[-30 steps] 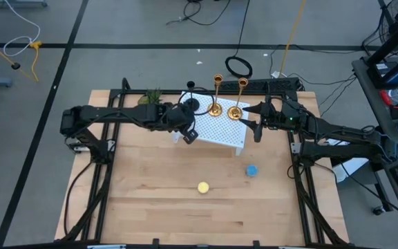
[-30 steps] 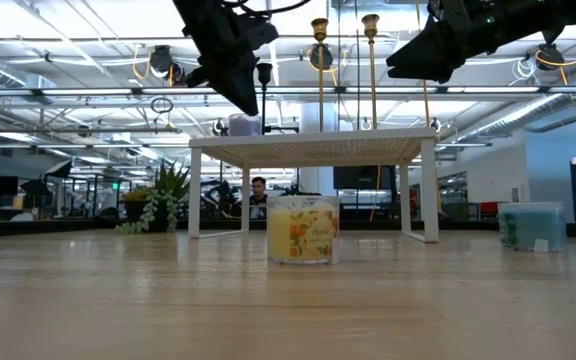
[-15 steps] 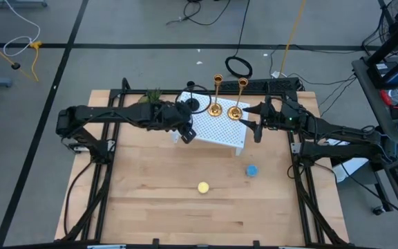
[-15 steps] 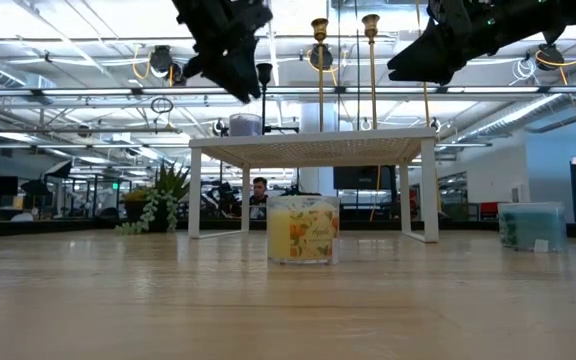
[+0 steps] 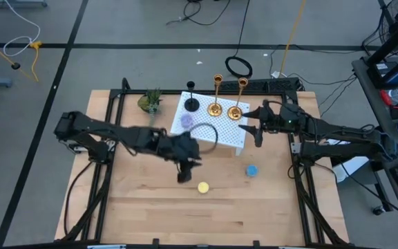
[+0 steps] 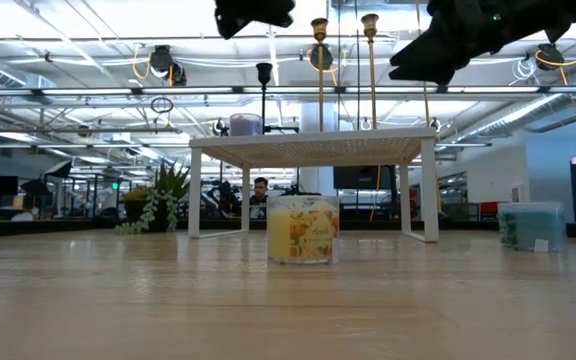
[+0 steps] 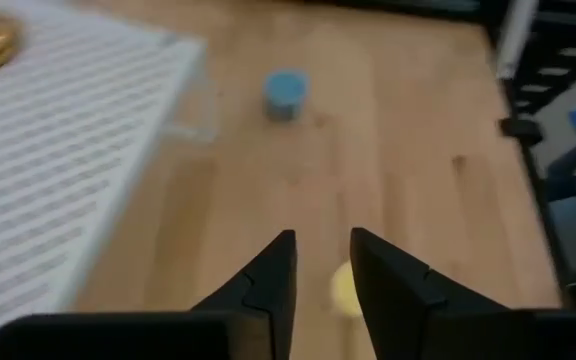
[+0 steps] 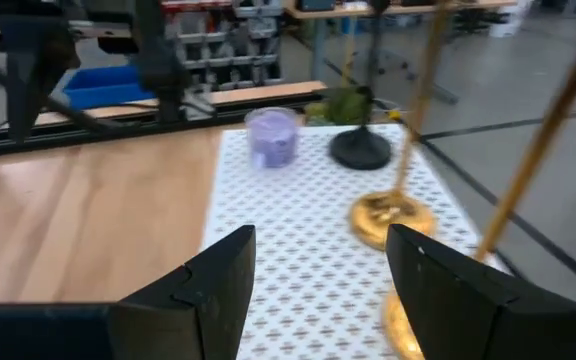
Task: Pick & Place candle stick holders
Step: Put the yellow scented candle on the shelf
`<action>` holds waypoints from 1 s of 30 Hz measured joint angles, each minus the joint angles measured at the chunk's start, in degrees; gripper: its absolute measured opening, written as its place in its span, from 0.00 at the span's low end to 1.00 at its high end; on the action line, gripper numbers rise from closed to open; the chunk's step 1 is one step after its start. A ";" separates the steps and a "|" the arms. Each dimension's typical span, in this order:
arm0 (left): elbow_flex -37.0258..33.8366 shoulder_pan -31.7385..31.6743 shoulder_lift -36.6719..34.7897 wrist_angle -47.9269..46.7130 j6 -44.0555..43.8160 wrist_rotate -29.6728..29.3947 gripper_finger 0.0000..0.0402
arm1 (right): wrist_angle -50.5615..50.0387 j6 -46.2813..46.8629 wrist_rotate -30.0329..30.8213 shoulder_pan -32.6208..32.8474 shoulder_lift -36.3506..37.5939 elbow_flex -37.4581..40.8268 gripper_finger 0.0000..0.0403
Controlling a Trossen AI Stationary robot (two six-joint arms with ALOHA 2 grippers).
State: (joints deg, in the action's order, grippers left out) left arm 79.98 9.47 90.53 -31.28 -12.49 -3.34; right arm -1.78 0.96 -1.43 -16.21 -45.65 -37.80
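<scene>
Two brass candle stick holders (image 5: 215,108) (image 5: 235,113) and a shorter black one (image 5: 192,104) stand upright by their round bases on the white perforated stand (image 5: 220,135). They also show in the low view, the brass ones (image 6: 319,75) (image 6: 370,75) beside the black one (image 6: 263,92). My left gripper (image 5: 184,171) is open and empty over the bare table, near side of the stand, by the yellow candle (image 5: 203,187). My right gripper (image 5: 254,129) is open and empty at the stand's right edge, level with the brass holders. Its wrist view shows the black base (image 8: 360,150) and a brass base (image 8: 390,218).
A purple candle jar (image 5: 184,122) stands on the stand's left part. A yellow candle (image 6: 303,228) and a blue candle (image 5: 252,170) stand on the table near side of the stand. A small green plant (image 5: 150,102) is at the far left. Black frame rails line both table sides.
My left gripper has swung away from the black holder on the stand, toward the table's near edge, and now hangs over the bare table by the yellow candle. The black holder stays upright on the stand.
</scene>
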 joint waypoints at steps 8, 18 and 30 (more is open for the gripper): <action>-0.04 6.27 8.64 5.83 1.27 -3.23 0.23 | -0.24 0.07 -3.33 4.63 -0.02 0.04 0.56; 0.08 4.17 17.68 8.08 -1.24 -0.59 0.23 | -0.25 -0.56 -3.23 7.71 -0.02 0.04 0.56; 0.00 2.77 23.75 5.33 -3.13 5.36 0.23 | 0.22 -1.74 -3.15 7.69 0.00 2.55 0.56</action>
State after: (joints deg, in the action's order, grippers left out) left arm 79.99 12.25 114.28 -25.95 -15.62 2.02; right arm -1.57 -0.78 -4.58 -8.51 -45.65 -35.25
